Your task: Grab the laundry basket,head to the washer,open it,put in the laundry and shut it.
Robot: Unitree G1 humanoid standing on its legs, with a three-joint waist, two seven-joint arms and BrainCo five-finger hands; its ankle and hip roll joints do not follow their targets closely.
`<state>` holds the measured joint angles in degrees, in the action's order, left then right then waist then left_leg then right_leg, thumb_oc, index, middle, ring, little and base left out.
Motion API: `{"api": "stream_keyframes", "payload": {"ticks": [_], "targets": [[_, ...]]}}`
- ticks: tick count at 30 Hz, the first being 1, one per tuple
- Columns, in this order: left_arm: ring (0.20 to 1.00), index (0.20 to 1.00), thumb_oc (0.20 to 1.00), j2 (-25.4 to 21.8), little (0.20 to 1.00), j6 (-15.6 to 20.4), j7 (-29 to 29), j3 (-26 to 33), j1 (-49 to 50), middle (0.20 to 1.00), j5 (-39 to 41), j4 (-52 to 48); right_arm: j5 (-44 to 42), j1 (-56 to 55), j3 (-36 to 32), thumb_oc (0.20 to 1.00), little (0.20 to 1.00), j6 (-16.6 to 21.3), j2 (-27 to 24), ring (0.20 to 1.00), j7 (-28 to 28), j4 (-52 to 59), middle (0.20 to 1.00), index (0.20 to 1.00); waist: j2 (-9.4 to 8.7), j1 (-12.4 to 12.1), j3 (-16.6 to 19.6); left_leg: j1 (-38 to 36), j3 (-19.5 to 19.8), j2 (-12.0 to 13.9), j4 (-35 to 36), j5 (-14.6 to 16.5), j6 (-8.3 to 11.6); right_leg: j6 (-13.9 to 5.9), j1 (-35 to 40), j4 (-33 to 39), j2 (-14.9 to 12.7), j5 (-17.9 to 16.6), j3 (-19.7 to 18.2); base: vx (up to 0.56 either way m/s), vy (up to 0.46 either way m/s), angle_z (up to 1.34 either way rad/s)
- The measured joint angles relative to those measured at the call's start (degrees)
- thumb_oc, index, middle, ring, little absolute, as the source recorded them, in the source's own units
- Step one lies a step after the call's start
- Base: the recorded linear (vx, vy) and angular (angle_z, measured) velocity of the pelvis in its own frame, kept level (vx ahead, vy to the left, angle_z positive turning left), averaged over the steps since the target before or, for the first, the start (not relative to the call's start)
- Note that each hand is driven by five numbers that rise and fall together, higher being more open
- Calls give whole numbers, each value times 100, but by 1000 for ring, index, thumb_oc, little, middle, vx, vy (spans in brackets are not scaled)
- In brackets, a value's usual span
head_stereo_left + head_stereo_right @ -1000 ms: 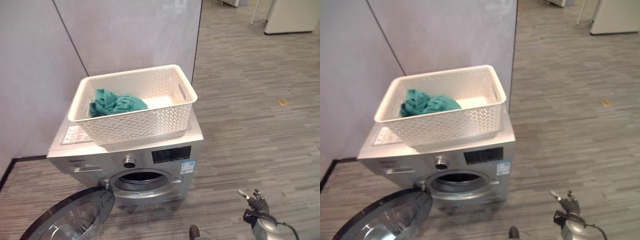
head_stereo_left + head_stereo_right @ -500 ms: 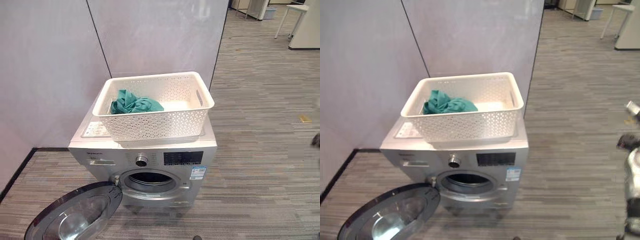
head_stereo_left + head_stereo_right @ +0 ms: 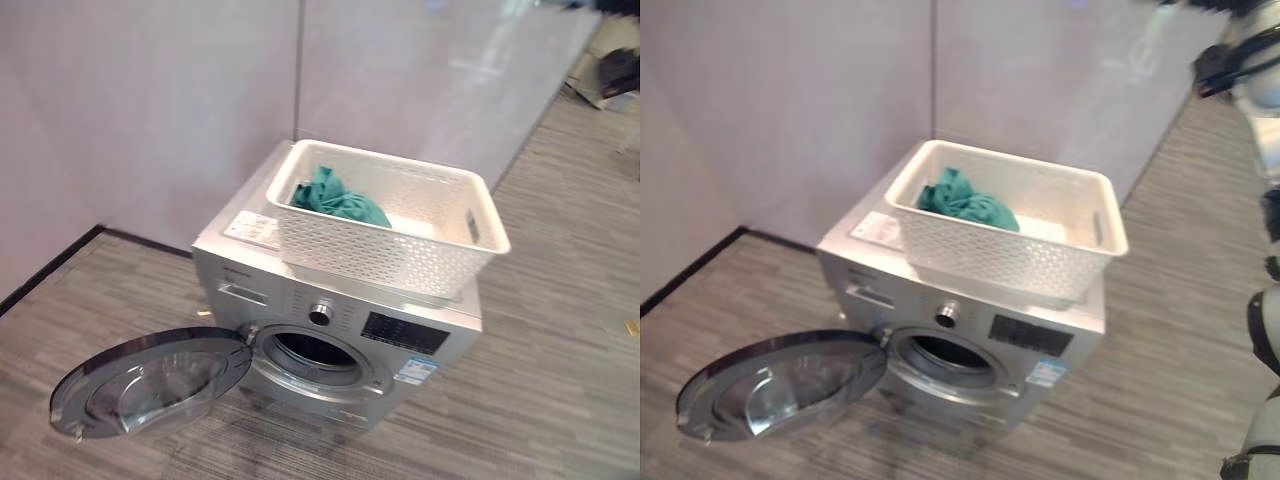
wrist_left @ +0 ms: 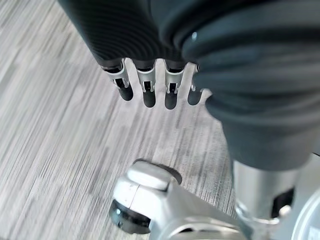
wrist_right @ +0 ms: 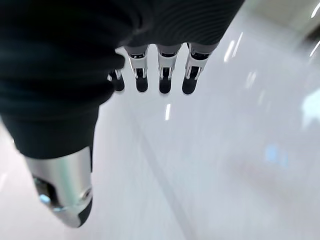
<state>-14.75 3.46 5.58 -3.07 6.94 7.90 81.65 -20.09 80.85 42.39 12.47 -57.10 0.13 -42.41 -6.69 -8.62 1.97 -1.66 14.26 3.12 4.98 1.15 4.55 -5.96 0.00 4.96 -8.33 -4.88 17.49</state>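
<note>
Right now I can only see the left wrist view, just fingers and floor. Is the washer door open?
Observer: Yes. The round door is swung wide open on the washer, so the drum hole is uncovered.
Operator: Where's the basket?
Observer: The white basket sits on top of the washer.
Operator: Is there laundry in it?
Observer: Yes, a crumpled green cloth lies at one end of the basket.
</note>
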Motion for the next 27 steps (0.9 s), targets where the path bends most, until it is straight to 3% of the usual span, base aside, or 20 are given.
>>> {"api": "stream_keyframes", "payload": {"ticks": [3, 6, 13, 16, 18, 23, 27], "targets": [[1000, 1000, 1000, -9, 1000, -33, -73, 14, 37, 1000, 98, 16, 114, 74, 405, 1000, 1000, -32, 72, 1000, 368, 174, 1000, 1000, -25, -172, 14, 84, 223, -46, -2, -43, 5, -29, 12, -1, -38, 37, 177, 15, 9, 38], [1000, 1000, 1000, -29, 1000, -42, -159, 20, 35, 1000, 97, 22, 688, 380, 1533, 1000, 1000, -222, -74, 1000, 758, 187, 1000, 1000, 36, -190, -30, 95, 387, -84, -1, -49, 7, -63, 97, -2, -51, 75, 346, 8, 4, 30], [1000, 1000, 1000, -31, 1000, -79, -421, -2, -18, 1000, 99, -191, 950, 123, 1916, 1000, 1000, -556, -58, 1000, 1678, 449, 1000, 1000, 2, -158, -63, 76, 418, -93, -1, -47, 10, -75, 145, -2, -60, 108, 356, 3, 6, 4], [1000, 1000, 1000, -32, 1000, -89, -461, -2, -16, 1000, 97, -193, 1203, 108, 2086, 1000, 1000, -593, -44, 1000, 1791, 733, 1000, 1000, -9, -153, -73, 79, 415, -85, 0, -46, 11, -75, 160, -1, -53, 112, 349, -15, -1, 0], [1000, 1000, 1000, -43, 1000, -88, -460, -55, -9, 1000, 94, -233, 1337, -212, 1717, 1000, 1000, -483, 247, 1000, 1742, 649, 1000, 1000, -62, -168, -120, 81, 417, -84, 0, -50, 18, -75, 167, 0, -36, 114, 349, -40, -7, 1], [1000, 1000, 1000, -148, 1000, -61, -450, -67, -29, 1000, 64, -445, 1916, -495, 1755, 1000, 1000, -458, 722, 1000, 1704, 442, 1000, 1000, -214, -280, -364, 219, 412, -61, -71, -88, 82, -32, 25, -2, 17, 90, 321, -97, -36, -1], [1000, 1000, 1000, -247, 1000, 23, -445, -222, -204, 1000, 106, -688, 2608, -502, 2328, 1000, 1000, -426, 1090, 1000, 1693, 150, 1000, 1000, -379, -566, -598, 705, 526, -30, -208, -145, 171, 26, -344, -4, 66, 28, 389, -69, -27, 11]]}}
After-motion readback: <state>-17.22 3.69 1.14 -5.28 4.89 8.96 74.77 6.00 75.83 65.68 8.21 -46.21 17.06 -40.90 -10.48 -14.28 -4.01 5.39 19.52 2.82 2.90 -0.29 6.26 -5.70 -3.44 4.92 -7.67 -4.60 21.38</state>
